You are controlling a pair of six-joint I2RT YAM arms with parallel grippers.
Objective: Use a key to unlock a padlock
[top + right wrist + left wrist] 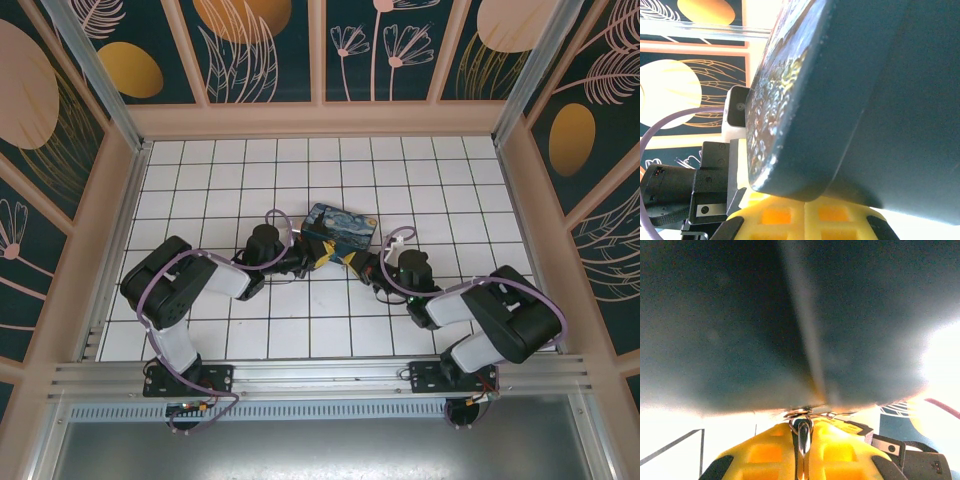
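The starry-night painted box (340, 222) lies mid-table, and both grippers meet at its near edge. My left gripper (318, 254) is shut. In the left wrist view its yellow fingers (765, 450) pinch the small silvery padlock (804, 437), with its wire shackle (807, 414) at the tip touching the dark box underside (740, 330). My right gripper (352, 258) has its yellow fingers (775, 217) pressed together just under the box's rounded corner (840, 90), and nothing shows between them. The key is hidden.
The white tiled floor (250, 320) is walled by peach rails (320, 120) and flower-painted panels. Purple cables (160, 280) loop over both arms. The left arm's white camera block (735, 117) sits close beside the box. Part of the right arm's black hardware (905, 452) lies beside my left fingers.
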